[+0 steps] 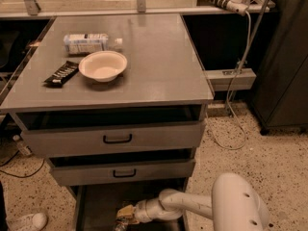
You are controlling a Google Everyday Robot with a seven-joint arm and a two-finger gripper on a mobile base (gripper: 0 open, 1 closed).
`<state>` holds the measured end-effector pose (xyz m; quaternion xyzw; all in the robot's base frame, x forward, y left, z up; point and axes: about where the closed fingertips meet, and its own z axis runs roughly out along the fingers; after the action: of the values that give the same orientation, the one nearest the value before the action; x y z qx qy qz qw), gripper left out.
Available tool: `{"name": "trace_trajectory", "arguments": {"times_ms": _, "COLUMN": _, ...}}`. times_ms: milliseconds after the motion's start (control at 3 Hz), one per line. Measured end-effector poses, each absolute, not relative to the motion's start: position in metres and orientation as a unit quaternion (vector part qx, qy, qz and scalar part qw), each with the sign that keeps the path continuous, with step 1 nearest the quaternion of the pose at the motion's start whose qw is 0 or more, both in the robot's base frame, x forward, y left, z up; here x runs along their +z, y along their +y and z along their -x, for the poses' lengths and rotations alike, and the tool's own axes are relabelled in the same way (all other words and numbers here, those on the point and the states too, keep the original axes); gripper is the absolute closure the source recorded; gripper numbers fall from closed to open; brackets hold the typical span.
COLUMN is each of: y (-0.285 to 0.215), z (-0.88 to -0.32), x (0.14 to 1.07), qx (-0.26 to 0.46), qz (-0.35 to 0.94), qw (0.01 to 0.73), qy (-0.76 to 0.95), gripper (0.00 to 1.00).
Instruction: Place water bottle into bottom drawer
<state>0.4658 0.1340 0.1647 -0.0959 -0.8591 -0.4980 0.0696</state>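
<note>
My gripper (125, 212) is low inside the open bottom drawer (96, 201), at the frame's lower edge, with the white arm reaching in from the right. It is shut on the water bottle (118, 225), a small clear piece of which shows just below the gripper; the rest is cut off by the frame edge. The drawer's dark floor shows around the gripper.
Above the open drawer are two grey-fronted drawers with black handles (117, 139) (124, 173). The cabinet top holds a white-labelled bottle (89, 43), a white bowl (102, 65) and a dark snack bar (61, 73). Cables (240, 76) hang at right. A shoe (28, 222) is at lower left.
</note>
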Motion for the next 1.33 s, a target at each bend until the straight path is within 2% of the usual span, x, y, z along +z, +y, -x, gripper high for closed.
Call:
{"name": "trace_trajectory", "arguments": {"times_ms": 667, "y": 0.135, "z": -0.471, "x": 0.155, "qx": -0.512, "qz": 0.1, "qw": 0.063, "qy": -0.851, "gripper": 1.0}}
{"name": "trace_trajectory", "arguments": {"times_ms": 1000, "y": 0.13, "z": -0.46, "x": 0.139, "qx": -0.509, "qz": 0.116, "qw": 0.091, "qy": -0.848, "gripper": 1.0}}
{"name": "trace_trajectory", "arguments": {"times_ms": 1333, "y": 0.13, "z": -0.46, "x": 0.139, "qx": -0.509, "qz": 0.116, "qw": 0.092, "qy": -0.848, "gripper": 0.81}}
